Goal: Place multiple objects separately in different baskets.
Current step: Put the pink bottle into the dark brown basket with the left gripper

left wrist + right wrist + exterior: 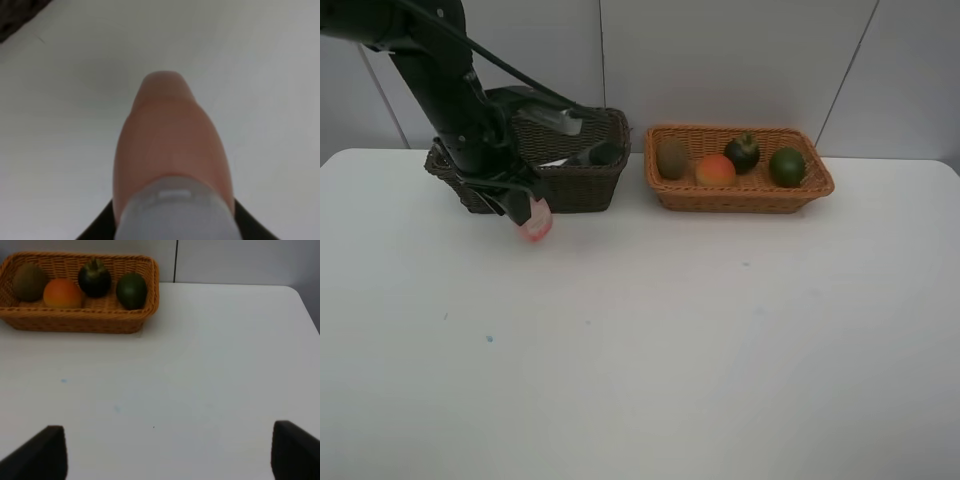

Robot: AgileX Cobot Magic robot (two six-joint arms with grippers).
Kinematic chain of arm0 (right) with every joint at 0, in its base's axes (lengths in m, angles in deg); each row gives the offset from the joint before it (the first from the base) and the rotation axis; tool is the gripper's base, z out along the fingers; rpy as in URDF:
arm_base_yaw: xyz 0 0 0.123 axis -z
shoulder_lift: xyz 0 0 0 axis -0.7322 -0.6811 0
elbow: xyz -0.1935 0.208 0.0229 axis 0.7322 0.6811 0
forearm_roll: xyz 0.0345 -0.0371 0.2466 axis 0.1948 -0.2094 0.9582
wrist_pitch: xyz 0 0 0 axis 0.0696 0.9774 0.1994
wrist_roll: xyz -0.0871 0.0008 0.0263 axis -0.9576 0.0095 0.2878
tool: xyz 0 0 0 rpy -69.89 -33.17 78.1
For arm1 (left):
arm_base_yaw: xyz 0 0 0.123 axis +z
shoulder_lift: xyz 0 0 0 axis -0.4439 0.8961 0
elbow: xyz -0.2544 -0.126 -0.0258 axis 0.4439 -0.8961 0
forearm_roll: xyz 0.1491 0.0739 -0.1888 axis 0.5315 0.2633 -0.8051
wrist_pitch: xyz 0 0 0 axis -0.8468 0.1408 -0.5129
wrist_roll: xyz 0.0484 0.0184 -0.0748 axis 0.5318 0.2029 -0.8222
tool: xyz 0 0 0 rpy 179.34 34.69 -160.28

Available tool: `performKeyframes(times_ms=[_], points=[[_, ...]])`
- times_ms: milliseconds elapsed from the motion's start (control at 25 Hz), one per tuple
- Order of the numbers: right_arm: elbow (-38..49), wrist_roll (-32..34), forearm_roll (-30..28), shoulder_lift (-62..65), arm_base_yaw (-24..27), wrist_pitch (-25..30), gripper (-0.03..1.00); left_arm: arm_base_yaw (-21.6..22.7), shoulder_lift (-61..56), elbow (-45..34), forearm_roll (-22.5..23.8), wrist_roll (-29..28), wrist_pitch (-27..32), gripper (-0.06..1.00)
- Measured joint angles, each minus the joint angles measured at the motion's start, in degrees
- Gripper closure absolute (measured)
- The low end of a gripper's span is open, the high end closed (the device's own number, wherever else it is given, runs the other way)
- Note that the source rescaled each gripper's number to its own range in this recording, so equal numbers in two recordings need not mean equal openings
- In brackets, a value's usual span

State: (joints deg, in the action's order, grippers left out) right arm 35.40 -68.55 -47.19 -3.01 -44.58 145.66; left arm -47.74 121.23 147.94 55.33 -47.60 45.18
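the left gripper (pixel 525 208) is clamped on the pink bottle (pixel 535 226), held just in front of the dark basket (pixel 590 180). next: lift over its rim, release. farther off, the orange-tan basket (pixel 740 196) holds four fruits; the right gripper (pixel 165 452) gapes, empty.

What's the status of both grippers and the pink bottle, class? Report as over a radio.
Left gripper shut on pink bottle, just in front of dark basket. Right gripper open, empty. Four fruits in tan basket. Nothing blocking.
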Motion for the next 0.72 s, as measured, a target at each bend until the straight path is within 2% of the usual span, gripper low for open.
performKeyframes(times_ms=[480,720], points=[[0.0,0.0,0.0,0.0,0.0,0.0,-0.02,0.2,-9.4,0.2,1.8,-0.7,0.9,0.70],[0.0,0.0,0.0,0.0,0.0,0.0,-0.02,0.4,-9.4,4.9,3.9,-3.6,0.0,0.71]])
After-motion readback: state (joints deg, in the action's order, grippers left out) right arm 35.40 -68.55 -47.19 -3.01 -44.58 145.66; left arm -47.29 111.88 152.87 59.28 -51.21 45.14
